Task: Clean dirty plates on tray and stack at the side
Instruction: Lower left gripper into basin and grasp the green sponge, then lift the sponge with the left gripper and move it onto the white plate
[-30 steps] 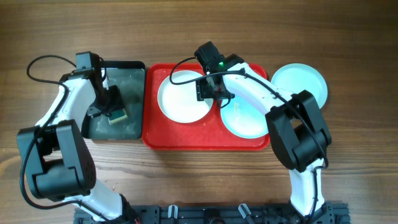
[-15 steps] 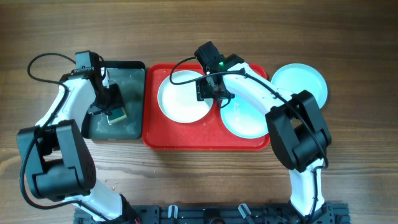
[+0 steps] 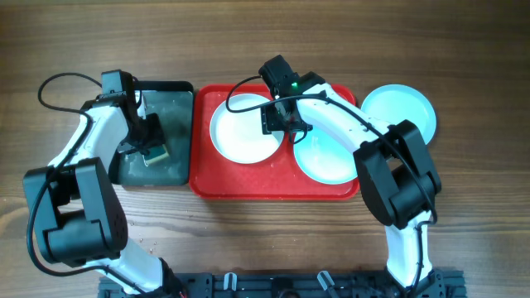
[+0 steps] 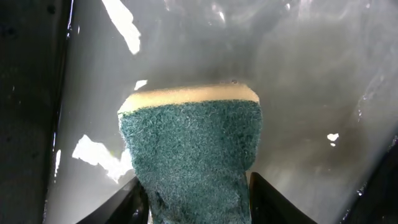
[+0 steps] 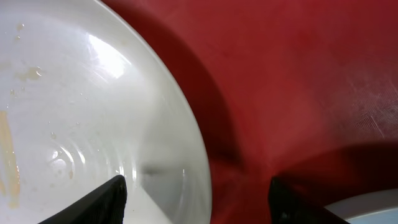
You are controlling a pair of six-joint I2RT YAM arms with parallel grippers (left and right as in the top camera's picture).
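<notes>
The red tray (image 3: 273, 187) holds a white plate (image 3: 240, 132) on its left and a light turquoise plate (image 3: 327, 161) on its right. A second turquoise plate (image 3: 402, 108) lies on the table right of the tray. My right gripper (image 3: 280, 124) is open and straddles the white plate's right rim; the right wrist view shows that rim (image 5: 186, 143), with brownish smears on the plate, between the fingers (image 5: 196, 199). My left gripper (image 3: 149, 149) is shut on a green and yellow sponge (image 4: 193, 149) over the wet black tray (image 3: 178, 99).
The black tray stands against the red tray's left side. Cables run from both arms. The arm bases sit at the table's front edge.
</notes>
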